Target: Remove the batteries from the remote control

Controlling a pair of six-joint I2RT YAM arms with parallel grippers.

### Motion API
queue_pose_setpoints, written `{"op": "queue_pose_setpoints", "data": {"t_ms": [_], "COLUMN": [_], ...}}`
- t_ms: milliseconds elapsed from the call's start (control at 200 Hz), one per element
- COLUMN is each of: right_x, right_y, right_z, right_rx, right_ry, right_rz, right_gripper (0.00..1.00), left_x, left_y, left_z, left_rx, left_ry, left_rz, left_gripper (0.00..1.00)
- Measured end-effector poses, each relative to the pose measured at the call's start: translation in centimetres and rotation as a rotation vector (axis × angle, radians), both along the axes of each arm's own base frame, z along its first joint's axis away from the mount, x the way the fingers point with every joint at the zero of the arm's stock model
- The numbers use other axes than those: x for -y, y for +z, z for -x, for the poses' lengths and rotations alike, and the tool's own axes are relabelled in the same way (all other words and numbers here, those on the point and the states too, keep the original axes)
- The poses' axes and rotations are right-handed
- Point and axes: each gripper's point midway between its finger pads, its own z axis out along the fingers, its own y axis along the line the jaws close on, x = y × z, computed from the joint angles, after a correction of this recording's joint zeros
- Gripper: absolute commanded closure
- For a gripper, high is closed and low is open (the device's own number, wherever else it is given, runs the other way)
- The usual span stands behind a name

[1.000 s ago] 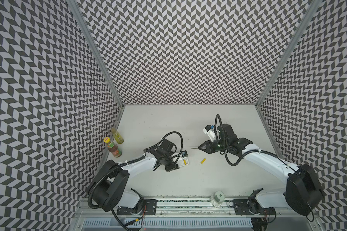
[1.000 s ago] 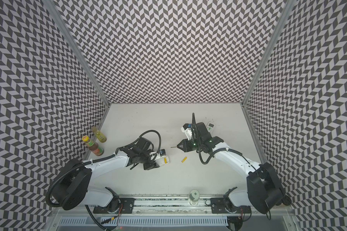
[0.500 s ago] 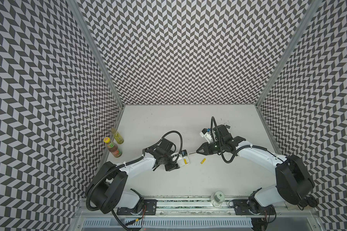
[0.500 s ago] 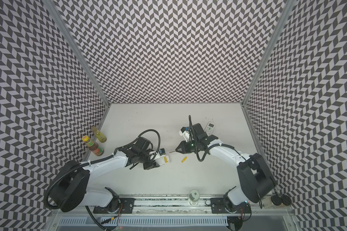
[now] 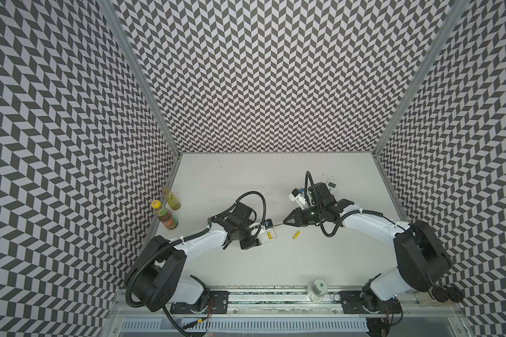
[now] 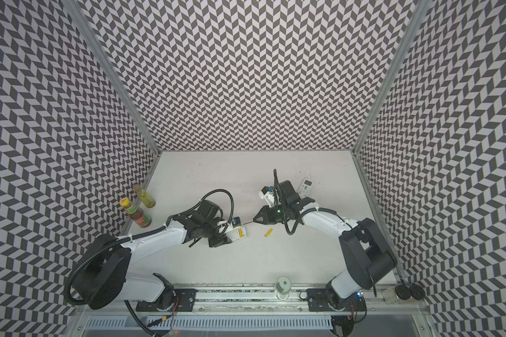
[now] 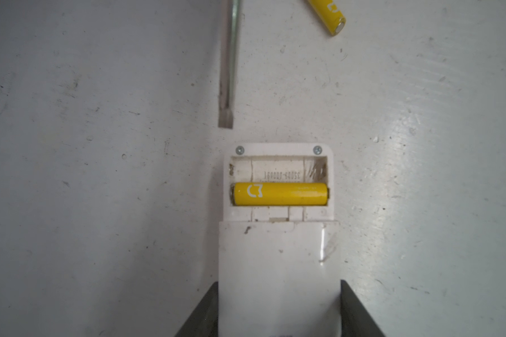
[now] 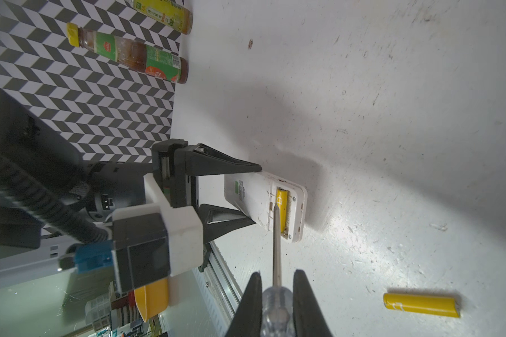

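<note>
My left gripper (image 7: 278,282) is shut on the white remote control (image 7: 278,256), its fingers on the two long sides. The battery bay is uncovered. One yellow battery (image 7: 279,194) lies in the inner slot, and the outer slot (image 7: 278,172) is empty. A second yellow battery (image 5: 296,235) lies loose on the table to the right of the remote (image 5: 267,235). My right gripper (image 8: 277,273) is shut on the clear handle of a screwdriver (image 8: 275,309). The flat tip of its shaft (image 7: 228,73) stands just off the remote's end, apart from it.
Another white remote (image 6: 306,186) lies at the back right behind the right arm. Two bottles (image 5: 165,214) (image 5: 171,198) stand against the left wall. A small clear jar (image 5: 317,289) sits on the front rail. The walls close in on three sides.
My right gripper has shifted slightly left and nearer with the screwdriver, bringing its tip closer to the remote, and that arm's elbow has swung inward. The left gripper and remote have not moved.
</note>
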Motion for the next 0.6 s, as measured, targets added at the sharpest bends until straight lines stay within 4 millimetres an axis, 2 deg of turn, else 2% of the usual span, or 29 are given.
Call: {"op": "queue_pose_setpoints", "data": {"t_ms": [115, 285, 596], "right_x": [-0.4, -1.0, -0.8], "right_y": [-0.4, -2.2, -3.1], "right_z": [0.1, 0.8, 1.5], "right_rx": [-0.011, -0.059, -0.076], "right_ry": [0.010, 0.035, 0.035], "right_rz": [-0.011, 0.009, 0.027], "right_gripper": [1.00, 1.00, 1.00], "left_x": [-0.2, -0.2, -0.7], "left_y": [-0.4, -0.6, -1.0], "left_z": [0.3, 0.3, 0.0], "left_rx": [-0.004, -0.010, 0.002], "left_ry": [-0.003, -0.003, 0.004], "left_rz": [-0.005, -0.010, -0.040], "left_gripper": [0.82, 0.82, 0.82]}}
